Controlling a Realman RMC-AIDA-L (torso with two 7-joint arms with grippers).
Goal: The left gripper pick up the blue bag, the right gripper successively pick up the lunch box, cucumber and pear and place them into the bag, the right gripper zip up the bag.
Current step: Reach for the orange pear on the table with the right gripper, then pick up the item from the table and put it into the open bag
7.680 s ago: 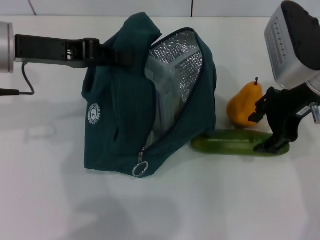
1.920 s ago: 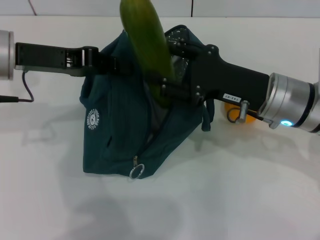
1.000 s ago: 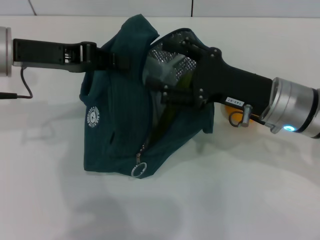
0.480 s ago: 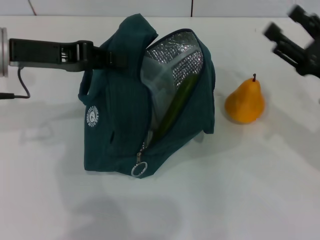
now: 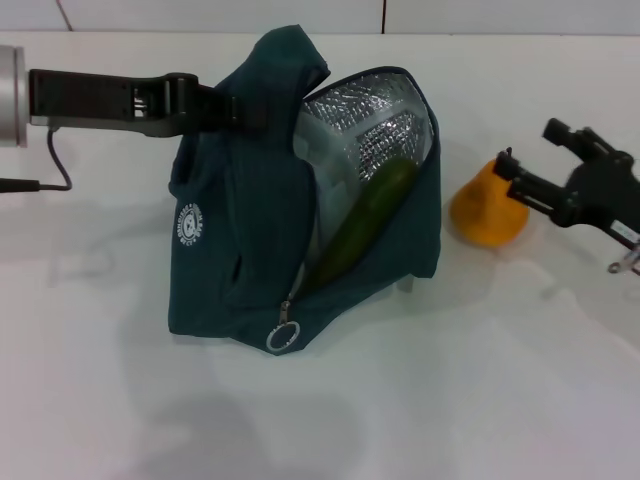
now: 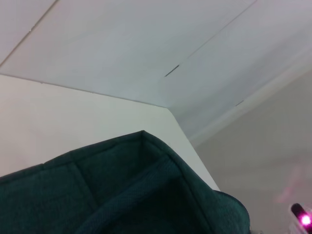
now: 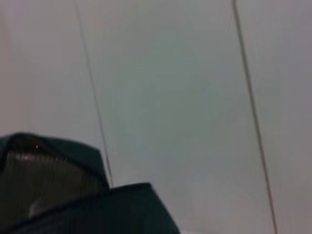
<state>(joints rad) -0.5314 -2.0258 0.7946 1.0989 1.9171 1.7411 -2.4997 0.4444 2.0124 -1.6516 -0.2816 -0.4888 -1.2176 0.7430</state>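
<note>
The blue bag (image 5: 240, 240) stands on the white table, unzipped, with its foil lining (image 5: 370, 105) showing. My left gripper (image 5: 232, 110) is shut on the bag's top edge and holds it up. The cucumber (image 5: 365, 225) leans slantwise inside the opening, in front of the clear lunch box (image 5: 322, 160). The pear (image 5: 483, 208) stands on the table right of the bag. My right gripper (image 5: 530, 150) is open and empty, just over the pear's top, beside its stem. Bag fabric shows in the left wrist view (image 6: 122, 195) and the right wrist view (image 7: 97, 209).
The ring zipper pull (image 5: 284, 336) hangs at the bag's lower front. A black cable (image 5: 55, 170) runs from the left arm at the far left. The white table (image 5: 450, 380) stretches in front of and behind the bag.
The right gripper let the cucumber go inside the bag, drew back to the upper right, and has now moved over the pear. The bag shifted slightly right.
</note>
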